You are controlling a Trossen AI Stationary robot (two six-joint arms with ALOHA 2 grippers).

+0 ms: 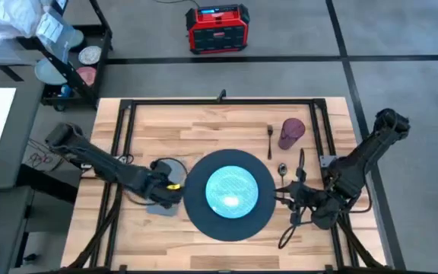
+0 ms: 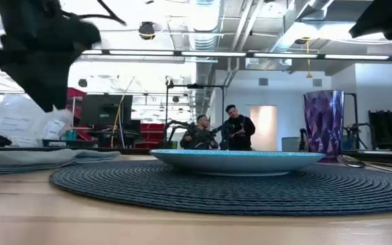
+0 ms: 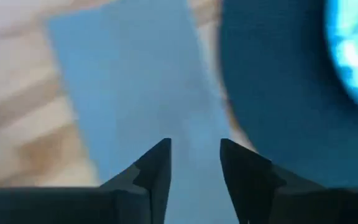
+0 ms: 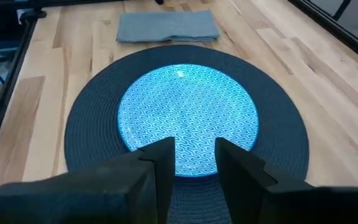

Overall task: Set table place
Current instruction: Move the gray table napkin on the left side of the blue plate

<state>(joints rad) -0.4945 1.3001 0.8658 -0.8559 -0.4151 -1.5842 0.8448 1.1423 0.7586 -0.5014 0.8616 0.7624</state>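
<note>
The dark grey round mat lies mid-table with the teal plate on it. The grey napkin lies flat just left of the mat. My left gripper hangs open above the napkin, clear of it in the low view. My right gripper stands open at the mat's right edge, facing the plate, with nothing between its fingers. The fork, the spoon and the purple cup stand to the far right of the mat.
A black tube frame runs round the tabletop. A red box sits on the floor beyond the far edge, and a cart stands at the far left. People show in the room behind.
</note>
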